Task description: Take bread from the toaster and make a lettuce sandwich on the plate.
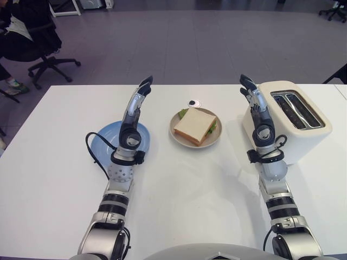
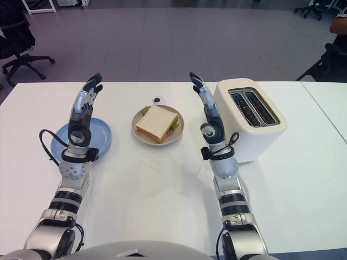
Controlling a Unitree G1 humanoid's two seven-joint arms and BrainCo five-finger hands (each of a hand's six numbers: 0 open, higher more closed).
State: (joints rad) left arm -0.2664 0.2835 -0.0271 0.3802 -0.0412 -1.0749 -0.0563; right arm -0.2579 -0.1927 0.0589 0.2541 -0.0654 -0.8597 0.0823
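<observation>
Your left robot hand (image 1: 142, 93) is raised above the white rectangular tabletop (image 1: 190, 206); its fingers are extended, nearly straight, and it has hold of nothing; it stands at nine o'clock from the sandwich, well apart from it.

Your right robot hand (image 1: 250, 91) is raised likewise; fingers stretched out, nothing in its grasp; it stands at three o'clock from the sandwich, just beside the left side of the toaster; you cannot tell from these views whether it touches the casing.

The square white-bread sandwich (image 1: 194, 125), green lettuce showing at its edges, lies flat on the round beige plate (image 1: 174, 134); the plate sits between the two arms, toward the far middle of the tabletop.

The white boxy two-slot toaster (image 1: 293, 116) stands upright at three o'clock from the beige plate; its two dark slots face up.

A round pale-blue plate (image 1: 103, 142) lies at nine o'clock from the beige plate, under the left wrist; a black cable (image 1: 95, 149) loops from that wrist across it.

A small round white-and-black object (image 1: 194, 103) lies at twelve o'clock from the beige plate, just beyond its rim.
</observation>
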